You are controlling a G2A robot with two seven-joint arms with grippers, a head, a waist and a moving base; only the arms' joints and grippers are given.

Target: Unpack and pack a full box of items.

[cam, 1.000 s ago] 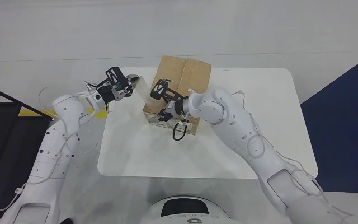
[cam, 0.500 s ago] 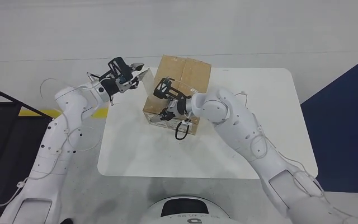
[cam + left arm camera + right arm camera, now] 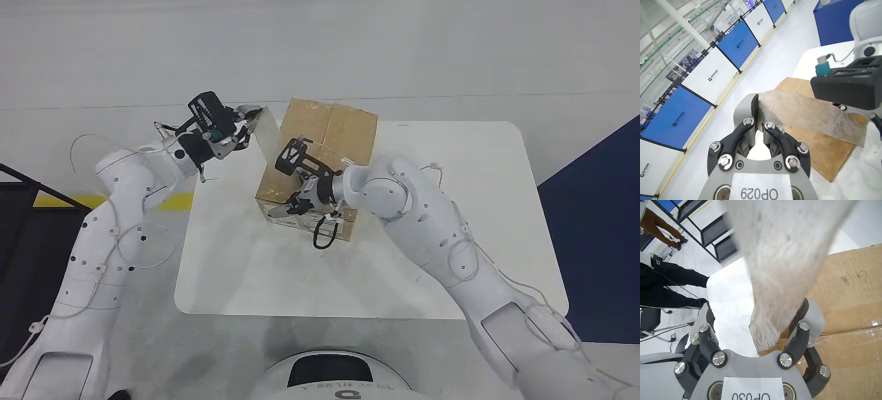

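The left tool (image 3: 240, 120), poised at 10 o'clock from the cardboard box (image 3: 330, 135), is clamped tight on the end of a clear tape strip (image 3: 800, 111) that runs across to the box. The right tool (image 3: 292, 158) sits at the box's 9 o'clock edge, fingers spread wide and gripping nothing, the strip passing between them. The box stands at 11 o'clock on the white bench (image 3: 450, 220).

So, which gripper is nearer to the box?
Right. The right gripper is close over the box; the left gripper is off beside it, holding the tape.
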